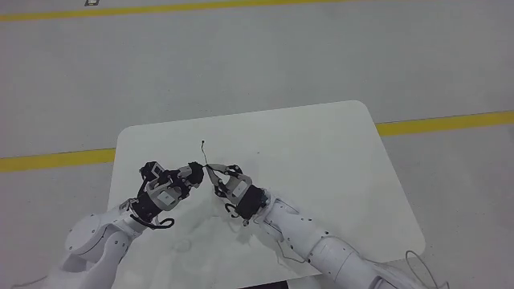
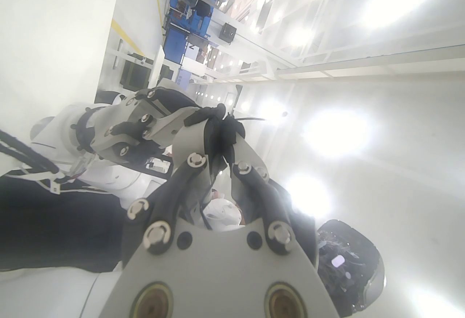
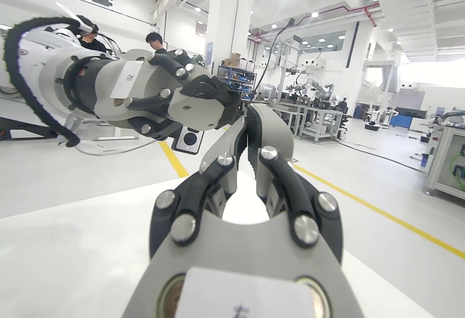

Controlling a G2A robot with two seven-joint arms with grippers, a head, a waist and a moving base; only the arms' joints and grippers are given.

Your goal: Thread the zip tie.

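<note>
A thin black zip tie (image 1: 204, 153) is held up off the white table (image 1: 337, 168), above a spot left of the table's middle, where the two grippers meet tip to tip. The tie is seen as a very slender, slightly bowed strap. One free length is pointed away from the robot toward the table's far edge and is finished by a small thicker end. In the left wrist view a second, finer strand is seen sticking out sideways from the same pinch point, so that the two lengths cross there. The left gripper (image 2: 222, 139) is closed, its dark padded fingers pressed together on the tie with no gap visible between them. The right gripper (image 3: 247, 121) is likewise closed, its ribbed fingers brought fully together at the strap, and its tips are set against those of the left gripper. Both grippers are held above the table's surface rather than resting on it.
</note>
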